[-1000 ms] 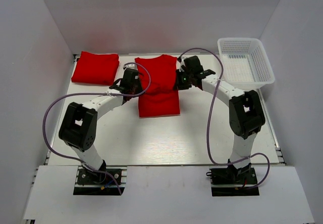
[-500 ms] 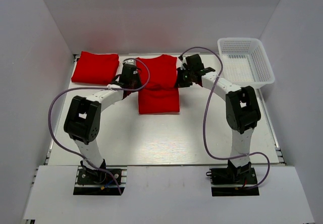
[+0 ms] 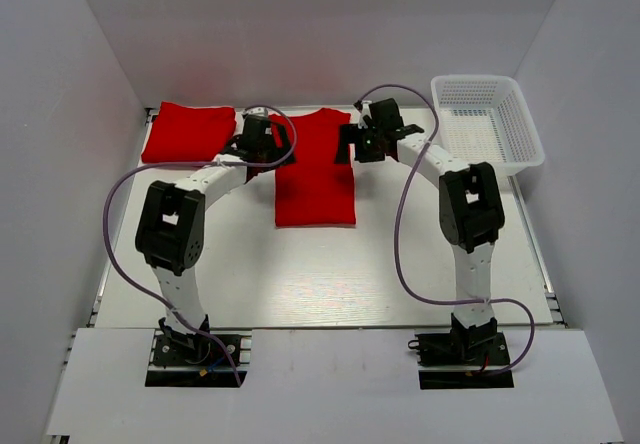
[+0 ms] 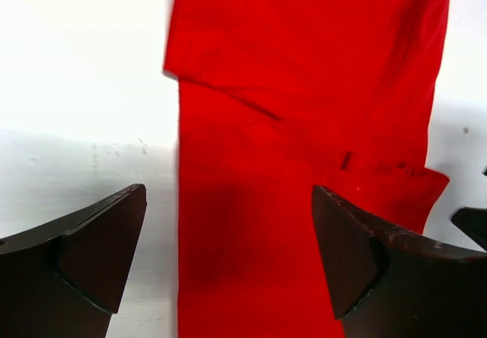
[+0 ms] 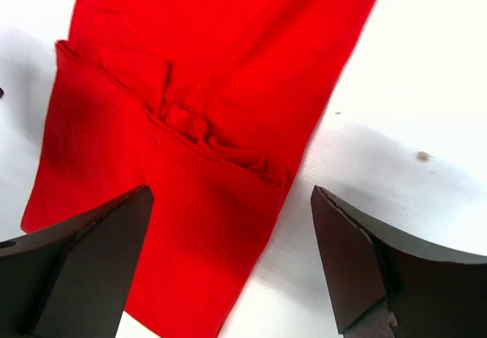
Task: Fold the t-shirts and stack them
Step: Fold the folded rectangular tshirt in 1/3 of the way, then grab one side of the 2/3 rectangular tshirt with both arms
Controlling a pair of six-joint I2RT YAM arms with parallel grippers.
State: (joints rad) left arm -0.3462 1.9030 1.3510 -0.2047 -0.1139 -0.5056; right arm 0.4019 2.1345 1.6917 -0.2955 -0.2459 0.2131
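One red t-shirt (image 3: 315, 174) lies flat at mid table as a long narrow strip, its sides folded in. A second t-shirt (image 3: 190, 132), folded, rests at the far left. My left gripper (image 3: 268, 149) hovers open over the strip's left edge near its far end. In the left wrist view the dark fingers (image 4: 99, 254) stand wide apart above the red cloth (image 4: 304, 87), holding nothing. My right gripper (image 3: 356, 147) is open over the right edge. In the right wrist view its fingers (image 5: 365, 262) straddle the edge of the shirt (image 5: 190, 64) and are empty.
A white plastic mesh basket (image 3: 487, 122) stands at the far right corner. White walls close in the table on the left, back and right. The arms' purple cables (image 3: 405, 224) loop above the near half of the table.
Both grippers were shut on the shirt's side edges and have opened and let go. Both arms have reached farther toward the back, and the shirt now lies flatter.
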